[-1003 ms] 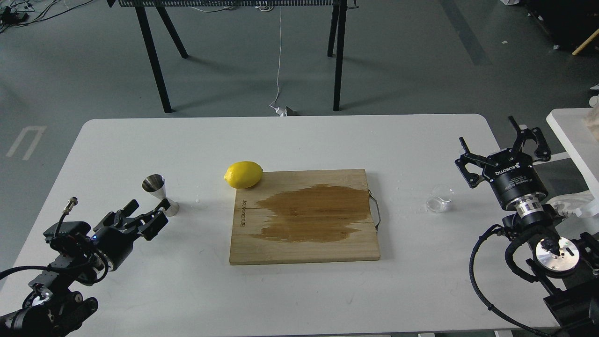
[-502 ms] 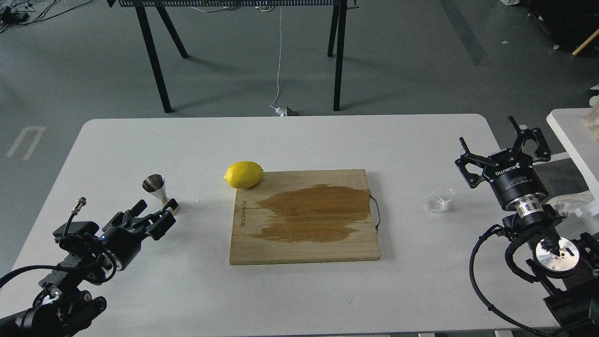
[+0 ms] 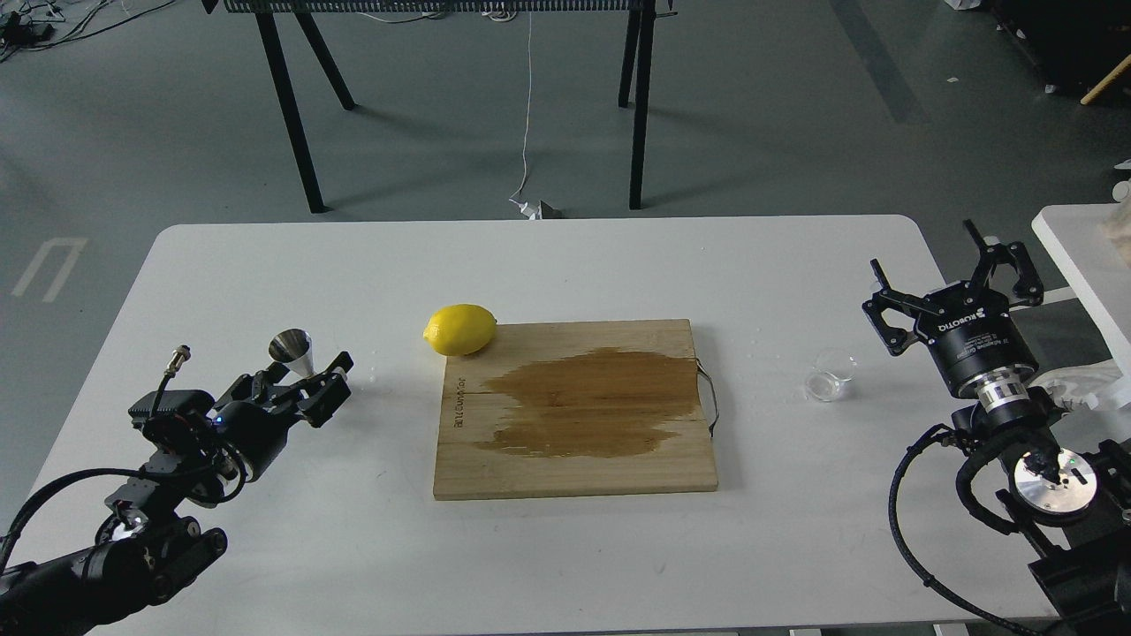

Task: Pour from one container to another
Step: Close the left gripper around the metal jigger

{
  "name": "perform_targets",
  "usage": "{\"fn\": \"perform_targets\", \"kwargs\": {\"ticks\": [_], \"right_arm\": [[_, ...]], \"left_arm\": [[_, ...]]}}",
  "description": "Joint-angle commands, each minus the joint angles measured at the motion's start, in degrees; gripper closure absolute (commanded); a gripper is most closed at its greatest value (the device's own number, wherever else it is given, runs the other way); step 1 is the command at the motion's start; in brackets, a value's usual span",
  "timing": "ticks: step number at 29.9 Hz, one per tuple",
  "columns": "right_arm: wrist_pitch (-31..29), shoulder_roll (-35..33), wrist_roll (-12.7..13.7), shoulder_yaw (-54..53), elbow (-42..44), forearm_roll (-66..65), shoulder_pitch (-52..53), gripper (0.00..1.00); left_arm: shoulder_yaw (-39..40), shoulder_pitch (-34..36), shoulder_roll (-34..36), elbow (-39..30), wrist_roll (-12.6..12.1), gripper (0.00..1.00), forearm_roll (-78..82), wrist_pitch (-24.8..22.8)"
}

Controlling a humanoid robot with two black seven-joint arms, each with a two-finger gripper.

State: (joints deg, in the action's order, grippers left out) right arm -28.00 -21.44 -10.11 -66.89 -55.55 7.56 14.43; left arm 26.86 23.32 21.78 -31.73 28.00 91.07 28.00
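Left gripper [image 3: 309, 386]: black, low over the white worktop [image 3: 548, 265]; fingers spread either side of the lower cone of the small shiny steel hourglass jigger [image 3: 292, 350], contact not discernible (base hidden). Jigger: upright, axis vertical, between the fingers. Wooden cutting board [image 3: 574, 464]: centre, wet patch; yellow lemon [image 3: 459, 329] at its far-left corner. Tiny clear glass cup [image 3: 831, 374]: upright, right side. Right gripper [image 3: 959, 274]: nearer the cup, just right of it, fingers spread, pointing away.

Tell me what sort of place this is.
Probably a robotics lab or test workshop, not a kitchen: bare grey floor, a loose cable hanging from a black-legged workbench, and a plain white table staged with few props.
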Motion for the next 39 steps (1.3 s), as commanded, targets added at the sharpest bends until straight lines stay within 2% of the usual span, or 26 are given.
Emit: {"fn": "perform_targets", "kwargs": {"ticks": [1,9,22,28,33,39], "right_arm": [[0.0,0.0,0.0,0.0,0.0,0.0,-0.01,0.01],[0.0,0.0,0.0,0.0,-0.08,0.0,-0.01,0.01],[0.0,0.0,0.0,0.0,-0.08,0.0,-0.01,0.01],[0.0,0.09,0.0,0.18,-0.08,0.0,-0.01,0.01],[0.0,0.09,0.0,0.27,-0.17,0.0,-0.01,0.01],[0.0,0.09,0.0,0.35,-0.17,0.0,-0.28,0.01]], "left_arm": [[0.03,0.14,-0.24,1.06,0.0,0.03,-0.01,0.0],[0.03,0.5,-1.38,1.85,0.0,0.05,-0.19,0.0],[-0.06,1.2,-2.44,4.39,0.0,0.15,-0.01,0.0],[-0.23,1.2,-2.53,5.1,0.0,0.27,0.25,0.0],[-0.94,1.29,-2.53,5.1,0.0,0.33,0.25,0.0],[-0.94,1.29,-2.97,6.5,0.0,0.49,0.25,0.0]]}}
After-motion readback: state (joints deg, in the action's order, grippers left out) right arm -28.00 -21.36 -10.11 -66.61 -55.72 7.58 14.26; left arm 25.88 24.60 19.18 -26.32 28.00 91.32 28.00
